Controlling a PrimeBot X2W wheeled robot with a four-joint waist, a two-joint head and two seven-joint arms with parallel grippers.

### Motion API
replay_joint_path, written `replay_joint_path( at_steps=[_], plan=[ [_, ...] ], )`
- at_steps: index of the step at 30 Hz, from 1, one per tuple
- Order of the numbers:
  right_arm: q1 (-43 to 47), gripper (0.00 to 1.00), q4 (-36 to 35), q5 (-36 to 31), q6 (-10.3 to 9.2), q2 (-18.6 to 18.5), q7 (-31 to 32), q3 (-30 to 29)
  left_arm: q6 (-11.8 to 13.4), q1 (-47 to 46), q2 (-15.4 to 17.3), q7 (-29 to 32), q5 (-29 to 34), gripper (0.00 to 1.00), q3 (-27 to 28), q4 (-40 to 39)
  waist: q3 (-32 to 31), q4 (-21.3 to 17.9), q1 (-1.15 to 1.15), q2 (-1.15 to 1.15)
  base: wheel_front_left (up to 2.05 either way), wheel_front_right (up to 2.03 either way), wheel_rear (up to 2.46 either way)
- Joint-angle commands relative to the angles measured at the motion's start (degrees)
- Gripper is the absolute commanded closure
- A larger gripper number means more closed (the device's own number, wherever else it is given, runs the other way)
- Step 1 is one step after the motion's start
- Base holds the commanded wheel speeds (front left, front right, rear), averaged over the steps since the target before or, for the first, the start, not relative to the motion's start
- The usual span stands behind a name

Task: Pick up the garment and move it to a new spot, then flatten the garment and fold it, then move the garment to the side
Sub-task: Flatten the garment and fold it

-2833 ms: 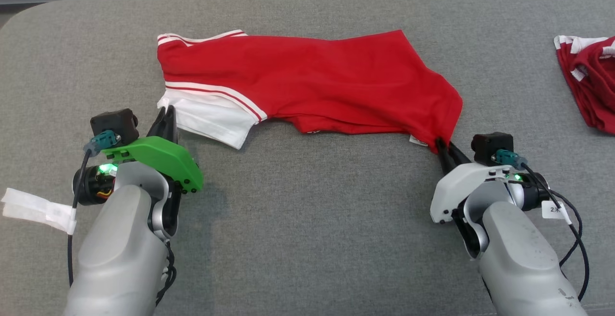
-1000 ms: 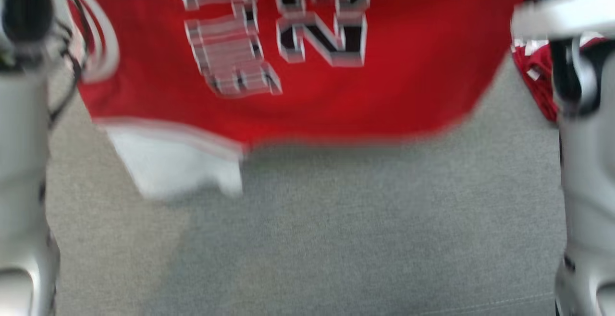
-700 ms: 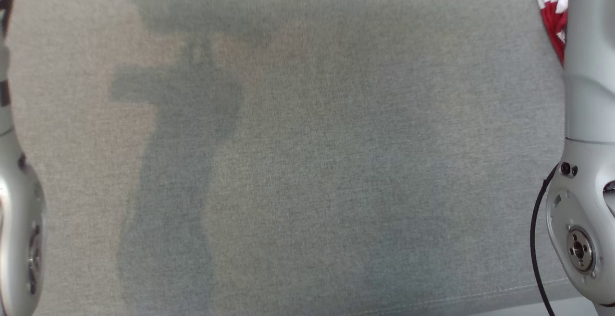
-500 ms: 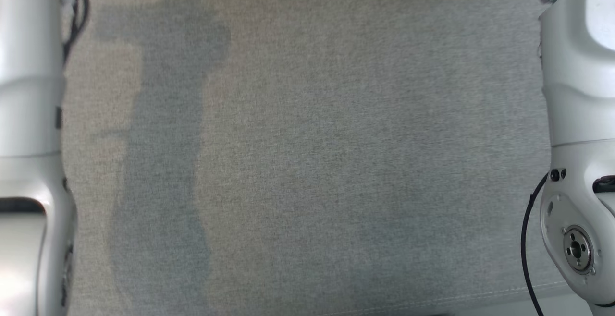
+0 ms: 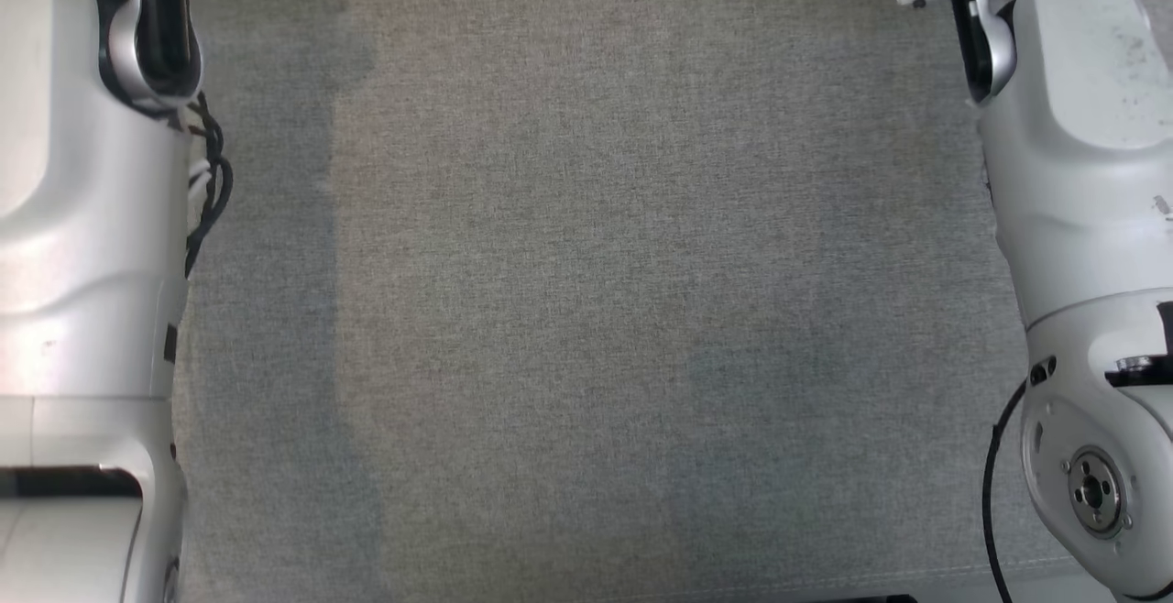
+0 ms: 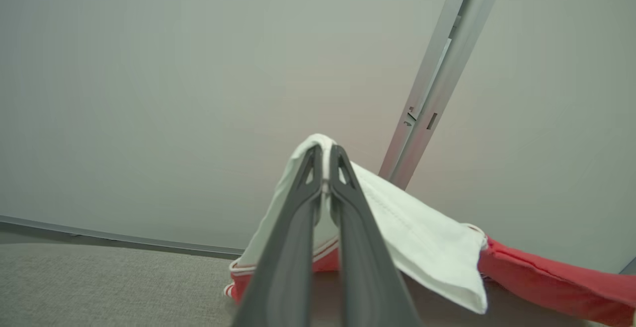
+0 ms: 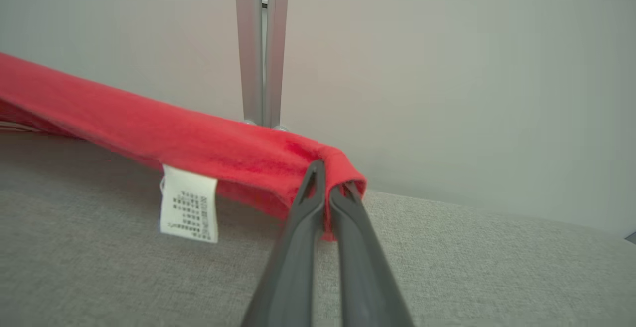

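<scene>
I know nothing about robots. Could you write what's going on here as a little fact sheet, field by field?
Surface: grey fabric pad
Garment: red shirt with a white sleeve, stretched between the two grippers
Left gripper: shut on the white sleeve
Right gripper: shut on a red edge of the shirt
Label: white care tag hanging from the red edge
Height: gripped corners held up off the pad
</scene>
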Motion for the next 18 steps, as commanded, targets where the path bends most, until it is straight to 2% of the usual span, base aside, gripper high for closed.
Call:
replay_joint_path(
  at_steps=[1,6,10,14,18],
  plan=[
    [1.5,1.00,0.6,0.5,-0.11,-0.5,-0.2,0.2,-0.4,2.3,0.7,-0.3,-0.3,1.00,0.6,-1.1,-2.2,-0.7,-0.01,0.00,0.00,0.00,0.00],
    [4.8,1.00,3.3,1.5,-0.11,-0.7,-0.2,1.1,-1.2,10.0,2.1,0.2,-0.4,1.00,0.0,-5.1,-6.6,-1.1,-0.01,0.00,0.00,0.00,0.00],
    [8.4,1.00,5.9,5.7,-0.11,-0.5,-0.1,3.4,-1.5,18.4,3.8,2.8,-1.2,1.00,-0.9,-10.4,-11.5,-1.0,-0.01,0.00,0.00,0.00,0.00],
    [12.7,1.00,6.1,9.6,-0.11,-0.6,0.0,6.8,-0.2,27.8,5.3,5.9,-2.0,1.00,-1.3,-17.0,-16.0,-0.9,-0.01,0.00,0.00,0.00,0.00],
    [19.9,1.00,3.3,14.3,-0.11,-1.3,0.1,11.0,2.2,39.8,6.3,9.3,-3.2,1.00,-1.4,-26.5,-20.5,-0.8,-0.01,0.00,0.00,0.00,0.00]
  ],
)
